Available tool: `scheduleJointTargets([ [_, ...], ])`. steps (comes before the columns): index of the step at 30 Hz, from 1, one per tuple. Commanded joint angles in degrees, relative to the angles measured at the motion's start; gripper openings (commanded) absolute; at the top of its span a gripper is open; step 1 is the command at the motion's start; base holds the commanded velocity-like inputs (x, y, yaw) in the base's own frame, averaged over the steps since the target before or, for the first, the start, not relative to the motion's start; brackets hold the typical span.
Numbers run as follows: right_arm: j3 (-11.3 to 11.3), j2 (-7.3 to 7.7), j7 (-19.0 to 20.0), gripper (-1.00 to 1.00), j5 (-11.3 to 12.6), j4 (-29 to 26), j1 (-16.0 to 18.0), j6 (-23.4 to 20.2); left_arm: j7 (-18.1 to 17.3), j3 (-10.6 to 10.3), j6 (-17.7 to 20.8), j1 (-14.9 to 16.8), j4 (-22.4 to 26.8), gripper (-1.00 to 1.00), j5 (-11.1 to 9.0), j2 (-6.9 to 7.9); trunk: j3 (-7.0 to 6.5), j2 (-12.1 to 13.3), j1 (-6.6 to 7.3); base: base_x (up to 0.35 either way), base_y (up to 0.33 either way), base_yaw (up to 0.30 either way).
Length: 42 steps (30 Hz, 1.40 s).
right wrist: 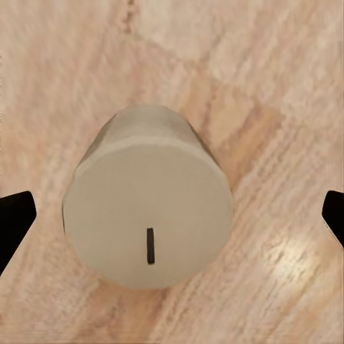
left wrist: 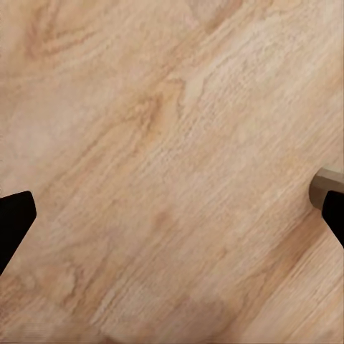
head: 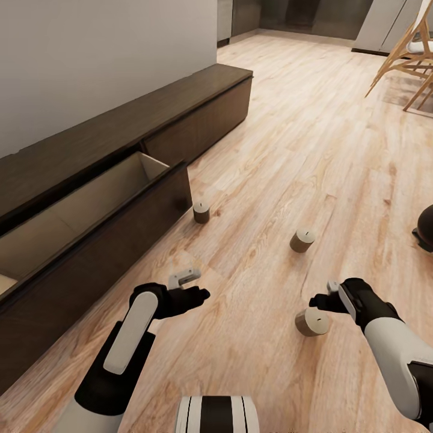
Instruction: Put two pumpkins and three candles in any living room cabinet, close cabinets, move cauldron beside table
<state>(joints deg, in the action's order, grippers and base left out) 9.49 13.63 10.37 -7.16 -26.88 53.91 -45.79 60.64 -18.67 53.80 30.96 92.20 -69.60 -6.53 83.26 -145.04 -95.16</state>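
Three grey-olive candles stand on the wood floor: one by the drawer's corner (head: 201,211), one in the middle (head: 302,240), and the nearest (head: 313,322). My right gripper (head: 323,296) hovers open just above that nearest candle. In the right wrist view the candle's top and wick (right wrist: 148,208) sit between the spread fingertips (right wrist: 16,218), untouched. My left gripper (head: 195,285) is open over bare floor, with nothing between its fingers (left wrist: 14,222). The long dark-brown cabinet (head: 180,102) runs along the left wall with one drawer (head: 90,204) pulled open, its pale interior showing. A black round shape (head: 426,227), cut by the right edge, may be the cauldron. Pumpkins and table are out of view.
The open drawer's front (head: 120,222) juts out over the floor to my left. A wooden-legged chair (head: 403,54) on a rug stands at the far right. Dark kitchen units (head: 300,12) lie at the back. Plank floor stretches between the candles.
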Motion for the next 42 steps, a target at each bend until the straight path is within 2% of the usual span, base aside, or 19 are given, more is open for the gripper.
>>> scheduleJointTargets([
  [1, 0.0, 0.02, 0.1, 1.0, 0.0, 0.0, 0.0, 0.6, 0.0, 0.0, 0.0, 0.0, 0.0, 1.0, 0.0, 0.01, 0.01, 0.0, 0.0, 0.0, 0.0, 0.0],
  [8, 0.0, -0.01, 0.4, 1.0, 0.1, -0.1, -0.2, 2.8, 0.0, 0.0, 0.0, -0.2, 0.0, 1.0, 0.0, 0.02, 0.01, 0.0, 0.0, 0.0, 0.0, 0.0],
  [26, 0.1, 0.16, 3.9, 1.0, 0.6, -0.1, -0.2, 2.8, 0.0, 0.0, 0.0, -0.3, 0.0, 1.0, 0.0, 0.01, 0.01, 0.0, 0.0, 0.0, 0.0, 0.0],
  [37, 0.1, 0.37, 4.2, 1.0, 0.8, -0.1, -0.2, 2.8, 0.0, -0.1, 0.0, -0.3, 0.0, 1.0, 0.0, -0.01, 0.01, 0.0, 0.0, 0.0, 0.0, 0.0],
  [42, 0.1, 0.42, 4.2, 1.0, 0.8, -0.1, -0.2, 2.8, 0.0, -0.1, 0.1, -0.3, 0.0, 1.0, 0.0, -0.04, 1.12, -0.1, -0.12, 0.0, 0.0, 0.0],
])
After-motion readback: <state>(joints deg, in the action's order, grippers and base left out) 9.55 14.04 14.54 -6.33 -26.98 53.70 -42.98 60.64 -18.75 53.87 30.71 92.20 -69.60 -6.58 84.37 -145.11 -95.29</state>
